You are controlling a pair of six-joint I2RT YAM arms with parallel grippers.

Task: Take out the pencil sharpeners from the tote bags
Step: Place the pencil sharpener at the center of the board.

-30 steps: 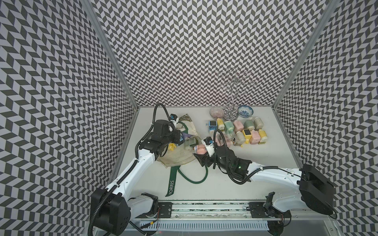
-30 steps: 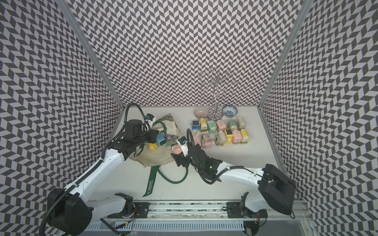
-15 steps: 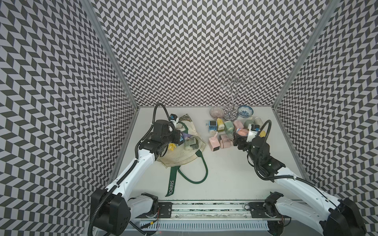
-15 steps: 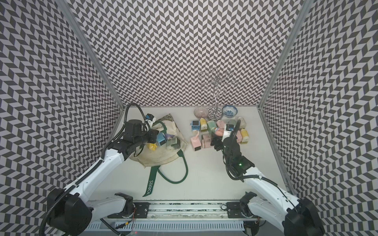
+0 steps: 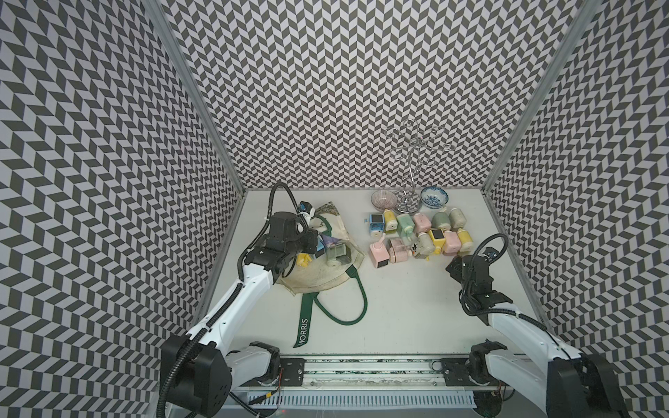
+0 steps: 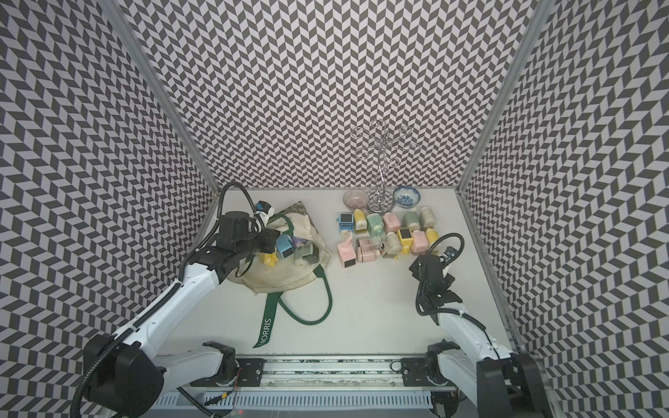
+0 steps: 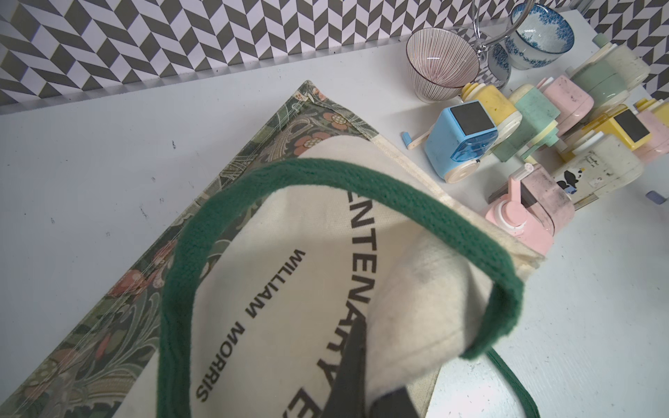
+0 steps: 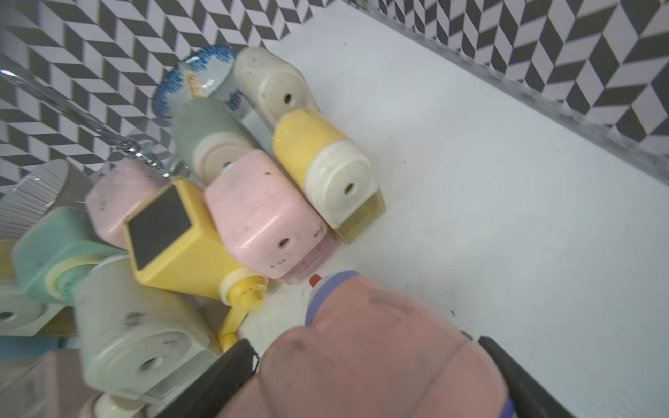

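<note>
Since a second ago the right arm has swung from the tote bag's mouth across the table to the near right corner of the sharpener pile; the left arm has not shifted.

Nearest the rail, the bag's dark green strap (image 5: 303, 327), lettered "MORRIS", lies flat on the white table (image 5: 405, 318). Farther in, the right hand (image 8: 364, 345) stands wide around a dusty pink pencil sharpener (image 8: 380, 372) with lilac trim, a black finger on each flank. In both top views the wrist hides this grip. The held sharpener's front end is just beside a pale pink sharpener (image 8: 260, 224); I cannot tell whether they touch.

On the left side the cream tote bag (image 5: 322, 280) lies slumped, its leafy-print base band (image 5: 327, 209) toward the back wall. The left hand (image 7: 369, 376) is closed tight, pinching a fold of the canvas. In the open mouth sit a blue sharpener (image 6: 284, 249), a lilac one (image 6: 299, 240), a grey-green one (image 6: 307, 253) and a yellow one (image 6: 268, 259).

The pile of removed sharpeners (image 5: 416, 235) lies packed together. Behind it stand a pink-striped bowl (image 5: 383, 200), a wire stand (image 5: 411, 204) and a blue-patterned bowl (image 5: 434, 197).
</note>
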